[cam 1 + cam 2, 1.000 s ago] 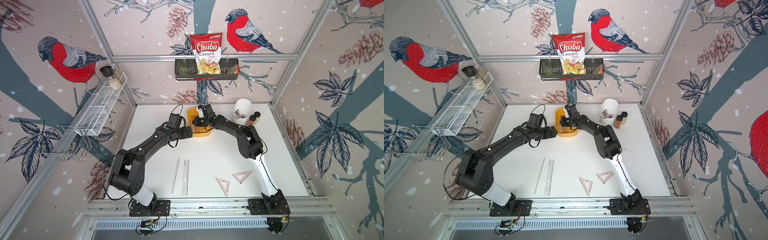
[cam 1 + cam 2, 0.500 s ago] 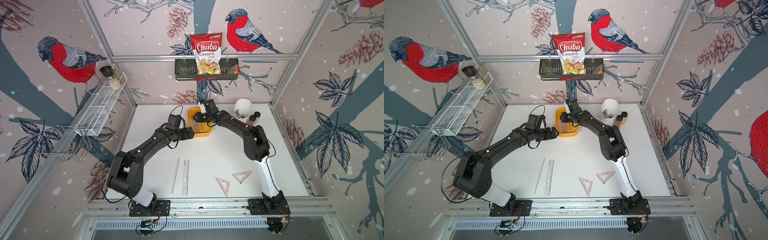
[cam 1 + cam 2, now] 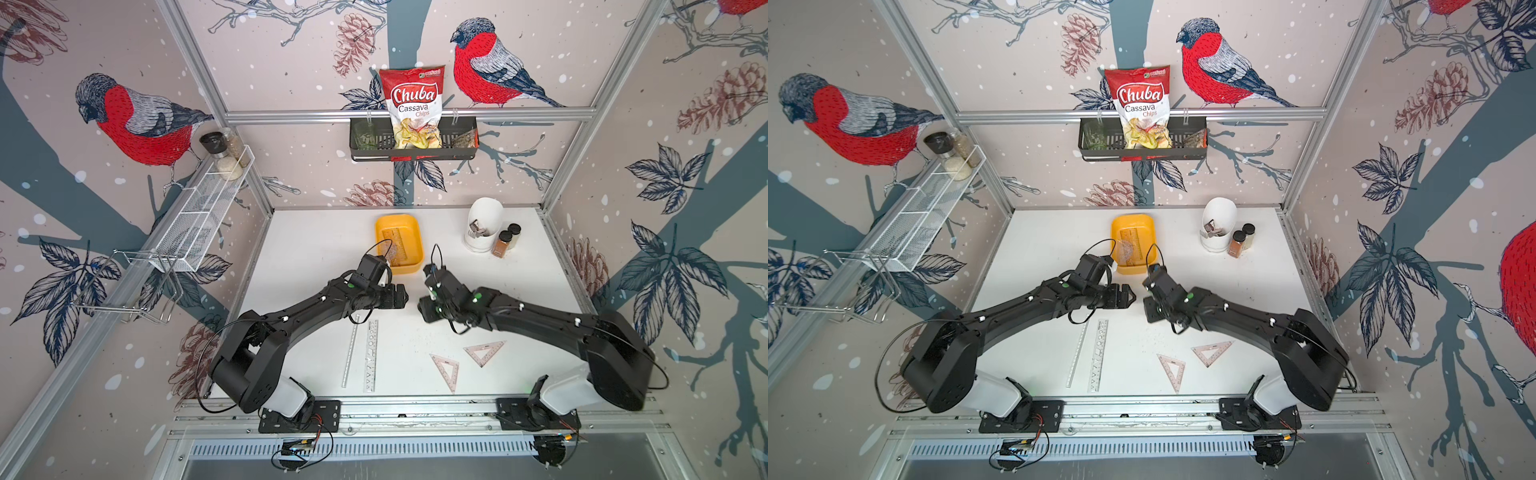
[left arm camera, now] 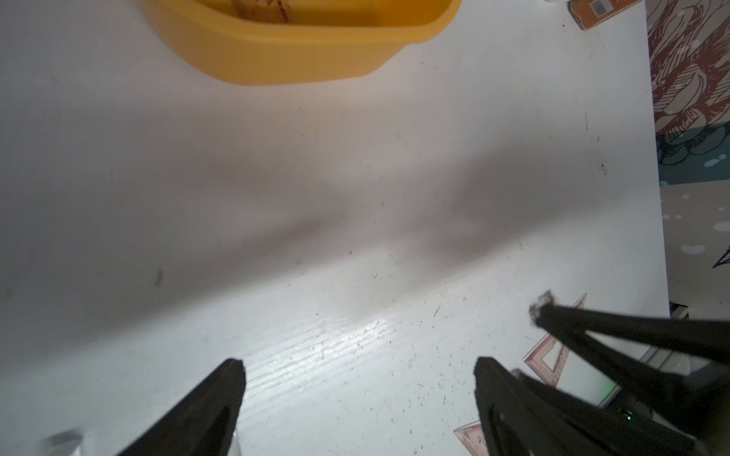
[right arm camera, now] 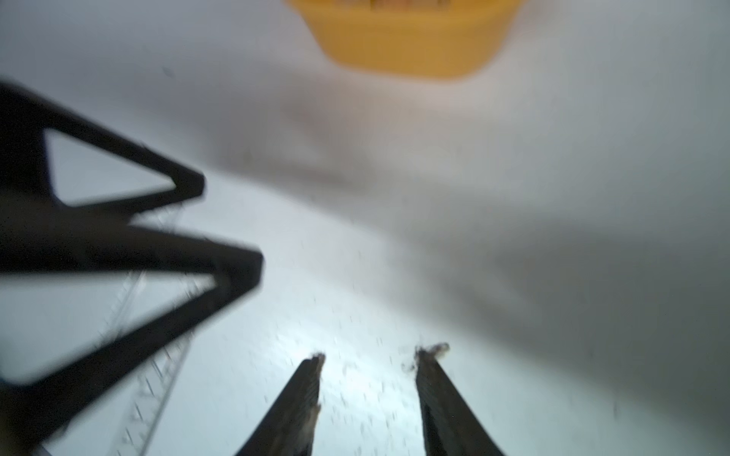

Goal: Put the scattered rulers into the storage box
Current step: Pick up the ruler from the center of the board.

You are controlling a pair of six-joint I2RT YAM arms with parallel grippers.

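Observation:
The yellow storage box [image 3: 410, 222] [image 3: 1142, 220] stands at the back of the table with rulers [image 3: 397, 249] lying in it. On the front of the table lie a clear straight ruler [image 3: 350, 353], a stencil ruler [image 3: 371, 355] and two pink triangles [image 3: 446, 370] [image 3: 484, 352]. My left gripper [image 3: 401, 297] [image 4: 359, 369] hovers in front of the box, open and empty. Facing it, my right gripper [image 3: 426, 309] [image 5: 371, 355] is partly open with nothing between its fingers. The box's near wall [image 4: 300, 51] [image 5: 403, 47] shows in both wrist views.
A white pot [image 3: 484, 224] and two spice jars [image 3: 505, 243] stand at the back right. A black wire basket [image 3: 413, 153] with a chips bag hangs on the back wall. A white wire shelf [image 3: 203, 216] runs along the left wall.
Both arms have drawn back from the box toward the table's middle. The right gripper, nearly shut over the box a second ago, now stands wider and empty.

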